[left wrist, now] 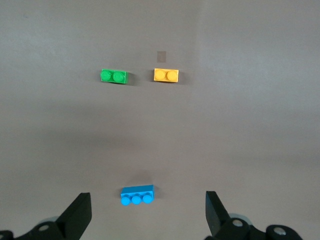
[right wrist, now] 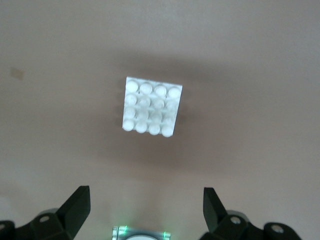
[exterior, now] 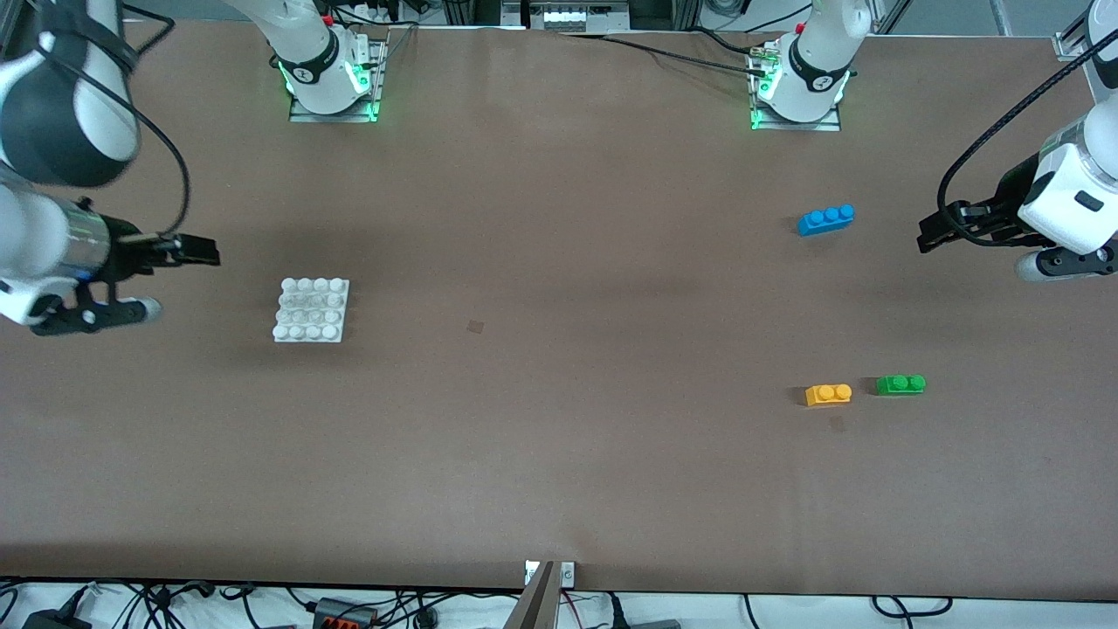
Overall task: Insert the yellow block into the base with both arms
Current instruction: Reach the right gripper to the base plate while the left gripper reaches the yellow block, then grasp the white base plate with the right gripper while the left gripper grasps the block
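**Both arms raised at the table ends, bricks and plate untouched**

We see the brown table (exterior: 559, 454) spread wide, with the two arms (exterior: 52, 131) held up over its two ends. The right gripper (exterior: 196, 251) hangs above the table's right-arm end, beside the base, its fingers (right wrist: 77, 207) spread wide with nothing between them. The left gripper (exterior: 939, 234) hangs above the left-arm end, near the blue block, its fingers (left wrist: 80, 215) likewise spread apart and holding nothing.

The base (exterior: 312, 309), a white square plate with a four-by-four grid of studs, lies flat on the table toward the right arm's end, with no brick on it.

Toward the left arm's end we find three bricks, all apart from one another. The blue block (exterior: 825, 219), the longest with three studs, lies farthest from the front camera. The yellow block (exterior: 828, 394) lies nearer the front camera, studs up, well apart from the base. Just beside it, toward the left arm's end, sits the green block (exterior: 900, 384).
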